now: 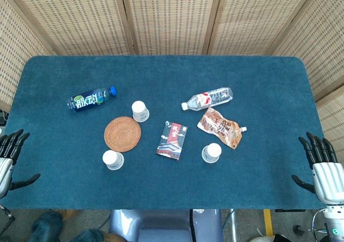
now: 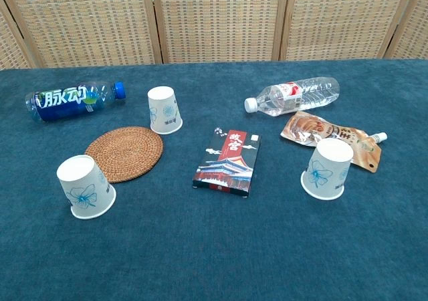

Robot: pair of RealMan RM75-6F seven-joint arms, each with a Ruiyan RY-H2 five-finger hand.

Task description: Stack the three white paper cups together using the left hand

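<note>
Three white paper cups with a blue flower print stand upside down on the blue table. One cup (image 1: 113, 159) (image 2: 85, 186) is at the front left, one (image 1: 140, 111) (image 2: 164, 110) sits behind the woven coaster, and one (image 1: 211, 152) (image 2: 327, 168) is at the front right beside the snack pouch. My left hand (image 1: 11, 156) hangs open off the table's left edge, far from the cups. My right hand (image 1: 321, 164) is open at the right edge. Neither hand shows in the chest view.
A round woven coaster (image 1: 122, 134) (image 2: 124, 153) lies between the two left cups. A blue drink bottle (image 1: 91, 98) (image 2: 73, 99), a clear water bottle (image 1: 208, 98) (image 2: 294, 95), a brown spouted pouch (image 1: 220, 127) (image 2: 331, 138) and a dark card box (image 1: 172, 140) (image 2: 229, 162) lie around.
</note>
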